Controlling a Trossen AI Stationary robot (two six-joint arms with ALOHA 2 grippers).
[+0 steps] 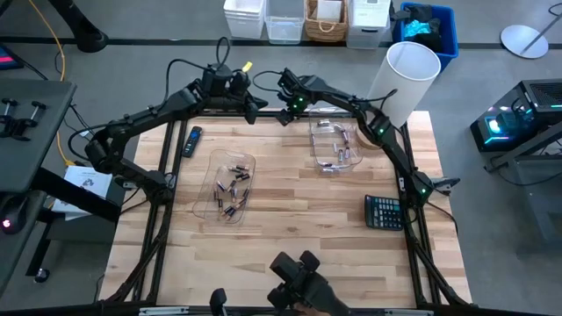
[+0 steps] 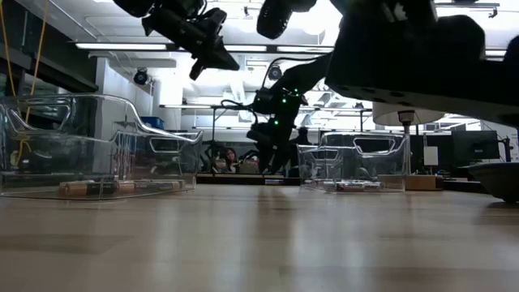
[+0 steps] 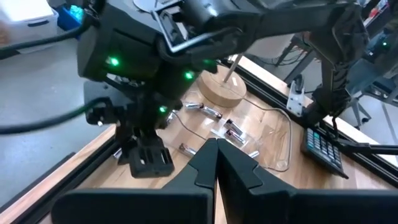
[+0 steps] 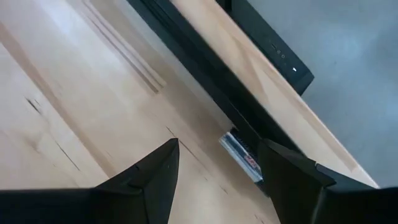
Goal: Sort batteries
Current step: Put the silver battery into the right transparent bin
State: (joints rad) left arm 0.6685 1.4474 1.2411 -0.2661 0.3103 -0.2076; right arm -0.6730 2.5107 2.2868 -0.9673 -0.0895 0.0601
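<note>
Mostly found the batteries (image 1: 232, 186) in two clear trays on the wooden table (image 1: 290, 254). Saw the dark ones with copper-brown ends in the left tray (image 1: 211, 200), at the table's middle-left. Saw the silvery ones in the right tray (image 1: 318, 132), closer to the far edge. Noticed also one silvery battery (image 4: 239, 155) outside both trays, lying on the wood and touching the black frame rail (image 4: 186, 68) at the far edge.

Saw the right gripper (image 4: 217, 168) held above this single battery with the fingers partly open, gripping nothing. Found the left gripper (image 3: 216, 149) just beside it, also over the far edge between the two trays and raised clear of the wood. Saw its fingers pressed together, with nothing visible between them.

Farther out, saw a slim remote (image 1: 192, 140) near the left frame rail, well apart from the left tray. Saw a dark calculator (image 1: 384, 211) near the right edge of the table. Noticed a round wooden disc (image 3: 224, 92) standing just beside the right tray.
</note>
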